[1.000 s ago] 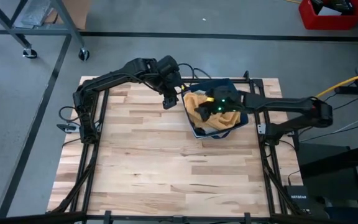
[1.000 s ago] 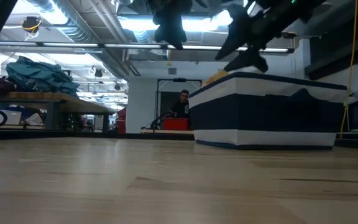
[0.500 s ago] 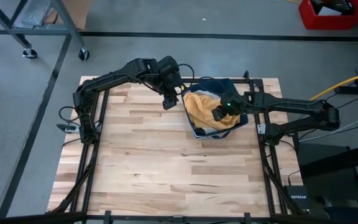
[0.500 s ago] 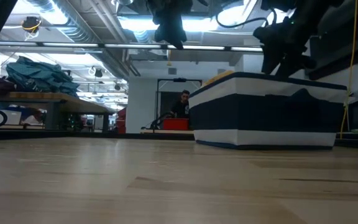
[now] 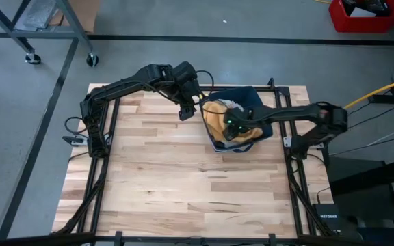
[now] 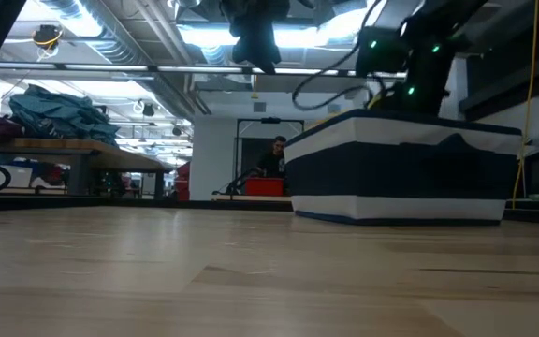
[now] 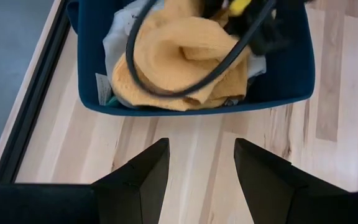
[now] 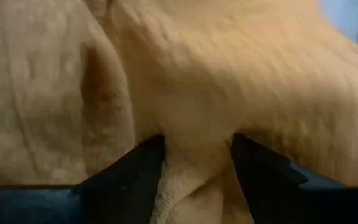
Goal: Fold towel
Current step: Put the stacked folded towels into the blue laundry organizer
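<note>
Overhead, from left to right: the left tool (image 5: pixel 186 111), fingers (image 7: pixel 138 180) parted and holding nothing, hangs above the wooden counter (image 5: pixel 169 184) just left of the bin (image 5: pixel 246 98). That dark blue bin (white-banded in the low view) sits at the counter's far right and contains the crumpled yellow towel (image 5: pixel 217 117). Reaching into it from the right, the right tool (image 8: pixel 194 162) has its fingers (image 8: pixel 126 174) parted over the towel.
</note>
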Available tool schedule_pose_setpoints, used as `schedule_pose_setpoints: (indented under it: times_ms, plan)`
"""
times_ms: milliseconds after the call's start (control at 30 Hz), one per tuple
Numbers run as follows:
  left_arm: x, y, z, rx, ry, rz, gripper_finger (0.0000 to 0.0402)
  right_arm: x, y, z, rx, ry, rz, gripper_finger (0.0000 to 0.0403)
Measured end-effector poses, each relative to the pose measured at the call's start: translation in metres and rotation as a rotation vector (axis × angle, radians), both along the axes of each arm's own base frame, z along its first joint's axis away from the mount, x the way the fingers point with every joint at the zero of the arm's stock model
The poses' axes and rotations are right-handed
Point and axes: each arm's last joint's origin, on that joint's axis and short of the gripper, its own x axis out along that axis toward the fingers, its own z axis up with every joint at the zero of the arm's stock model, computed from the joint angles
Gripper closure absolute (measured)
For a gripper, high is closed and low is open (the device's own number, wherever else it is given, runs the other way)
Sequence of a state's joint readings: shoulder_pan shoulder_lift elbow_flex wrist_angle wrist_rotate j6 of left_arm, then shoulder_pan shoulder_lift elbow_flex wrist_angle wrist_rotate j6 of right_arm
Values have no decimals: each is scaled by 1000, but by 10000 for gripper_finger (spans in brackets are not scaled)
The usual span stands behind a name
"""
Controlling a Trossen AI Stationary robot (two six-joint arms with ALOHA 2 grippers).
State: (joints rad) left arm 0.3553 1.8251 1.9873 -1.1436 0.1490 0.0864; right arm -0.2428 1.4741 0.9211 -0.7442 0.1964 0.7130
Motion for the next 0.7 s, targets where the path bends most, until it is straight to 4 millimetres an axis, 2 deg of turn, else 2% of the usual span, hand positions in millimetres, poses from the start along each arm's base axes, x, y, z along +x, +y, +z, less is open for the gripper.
schedule_pose_setpoints:
  times_ms: [233, 367, 533, 700]
  plan:
    - [-2, -1, -1, -7, 19, 0, 229, 37, -5, -39, 116, -96, 114, 201]
    - [-4, -1, -2, -16, 45, 0, 229, 45, -5, -48, 133, -121, 129, 201]
    - [-4, -1, -2, -5, 44, -15, 229, 40, -5, -36, 78, -139, 111, 201]
    - [-9, 2, 9, 91, 6, 43, 229, 27, -5, -3, -37, -207, 77, 201]
